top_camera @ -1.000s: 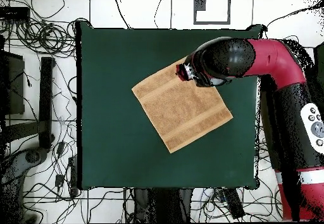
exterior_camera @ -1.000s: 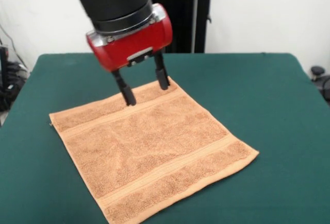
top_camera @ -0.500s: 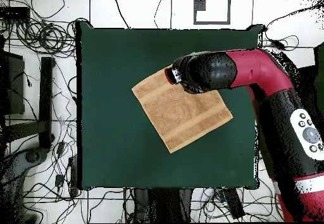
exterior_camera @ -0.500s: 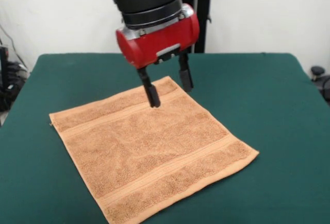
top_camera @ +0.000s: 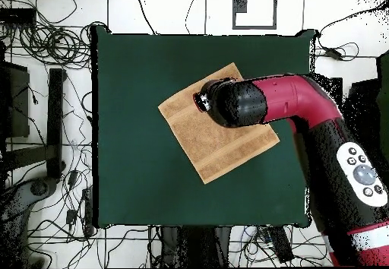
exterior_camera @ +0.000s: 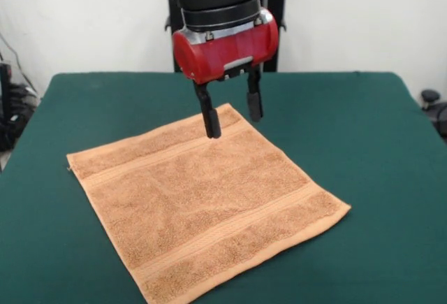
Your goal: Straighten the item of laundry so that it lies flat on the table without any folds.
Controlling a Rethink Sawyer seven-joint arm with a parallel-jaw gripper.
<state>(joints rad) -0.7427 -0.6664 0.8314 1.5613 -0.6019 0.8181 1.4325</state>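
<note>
The item of laundry [exterior_camera: 202, 199], an orange-tan towel with two woven bands, lies spread out flat on the green table [exterior_camera: 363, 143], one corner pointing to the far side. My gripper [exterior_camera: 234, 124] hangs open well above the towel. Nothing is between the fingers. In the overhead view the red and black arm [top_camera: 258, 106] reaches over the towel [top_camera: 201, 144] and hides its edge nearest the robot; the gripper itself is hidden under the arm there.
A black stand [exterior_camera: 269, 31] rises behind the table's far edge. Tangled cables [top_camera: 45, 45] and dark equipment lie on the floor around the table [top_camera: 137, 76]. Broad green cloth surrounds the towel on all sides.
The gripper has moved to the right in the front view, across above the towel, staying open. The towel has not moved.
</note>
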